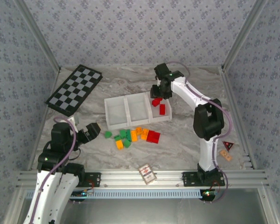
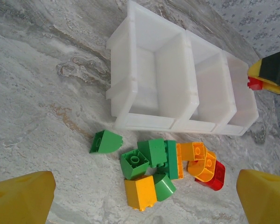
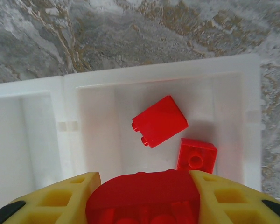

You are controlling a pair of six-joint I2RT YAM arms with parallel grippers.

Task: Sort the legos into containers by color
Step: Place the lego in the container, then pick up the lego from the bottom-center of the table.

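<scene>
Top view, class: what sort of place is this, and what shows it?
Probably a robot lab cell: two arms bolted to an aluminium rail, patterned panels walling the table, a checkerboard.

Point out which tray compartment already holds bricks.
The right-end compartment, below the right gripper holding another red brick: two red bricks lie in it; the middle compartment and left compartment are empty.

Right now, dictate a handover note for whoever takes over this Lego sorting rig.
Left gripper: open, holding nothing, near the loose pile.
Right gripper: shut on a red brick above the tray's right compartment.
Done: two red bricks lie in it.
Left: release it; sort the table's green bricks, orange bricks and loose red brick; left compartment and middle compartment are empty.
</scene>
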